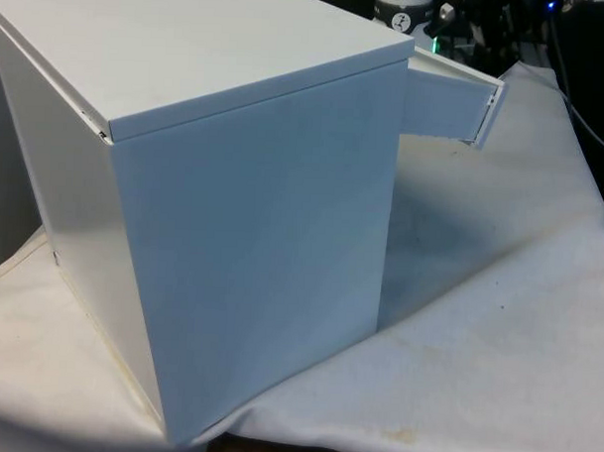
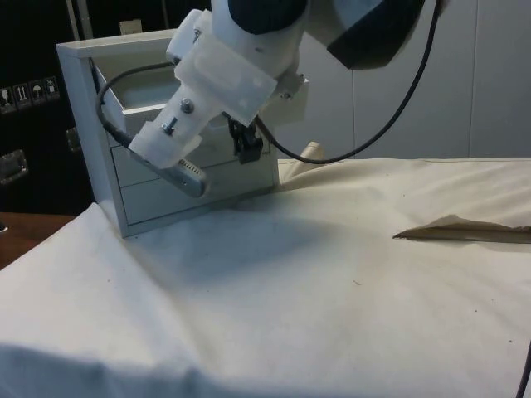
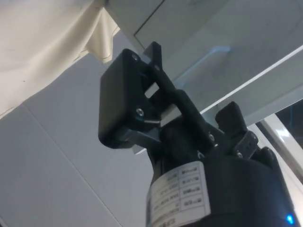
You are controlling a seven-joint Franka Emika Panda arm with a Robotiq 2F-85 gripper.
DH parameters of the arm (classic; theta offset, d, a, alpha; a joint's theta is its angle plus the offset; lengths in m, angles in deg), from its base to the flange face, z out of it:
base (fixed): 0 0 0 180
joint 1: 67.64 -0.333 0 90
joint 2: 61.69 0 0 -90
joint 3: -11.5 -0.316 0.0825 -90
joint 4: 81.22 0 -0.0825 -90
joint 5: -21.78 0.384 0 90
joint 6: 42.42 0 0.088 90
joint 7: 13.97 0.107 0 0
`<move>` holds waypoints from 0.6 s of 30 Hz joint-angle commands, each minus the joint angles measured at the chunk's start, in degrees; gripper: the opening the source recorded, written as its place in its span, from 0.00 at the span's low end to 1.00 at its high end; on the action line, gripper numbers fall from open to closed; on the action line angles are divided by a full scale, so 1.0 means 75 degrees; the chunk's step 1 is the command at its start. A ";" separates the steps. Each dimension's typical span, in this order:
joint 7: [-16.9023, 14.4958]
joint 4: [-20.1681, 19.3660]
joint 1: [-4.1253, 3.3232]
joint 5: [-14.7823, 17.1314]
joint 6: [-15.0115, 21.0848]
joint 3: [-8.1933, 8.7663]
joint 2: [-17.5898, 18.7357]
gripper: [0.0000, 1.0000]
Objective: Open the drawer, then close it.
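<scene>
Standing at the table's (image 2: pixel 332 298) far left in the side view, the chest (image 2: pixel 91 124) has its top drawer (image 1: pixel 450 104) pulled out. The gripper (image 2: pixel 247 143) hovers before the fronts, probably to push; its fingers are spread.

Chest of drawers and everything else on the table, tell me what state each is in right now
Chest of drawers: upright on the white cloth, its back or side to the front camera.
Top drawer: pulled out, open.
Lower drawers: shut.
Gripper: in front of the drawer fronts, below the open drawer.
White cloth: spread over the table, rumpled in places.
</scene>
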 commanded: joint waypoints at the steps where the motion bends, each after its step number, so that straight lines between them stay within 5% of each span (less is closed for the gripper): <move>1: 0.0099 -0.0031 0.0000 -0.0138 0.0053 0.0008 -0.0015 1.00; 5: 0.0199 -0.0031 0.0000 -0.0206 0.0053 0.0008 0.0000 0.94; 10: 0.0306 -0.0031 0.0000 -0.0283 0.0046 0.0008 0.0015 0.59; 15: 0.0328 -0.0031 0.0000 -0.0290 0.0046 0.0008 0.0023 0.38; 18: 0.0336 -0.0031 0.0000 -0.0298 0.0046 0.0008 0.0023 0.18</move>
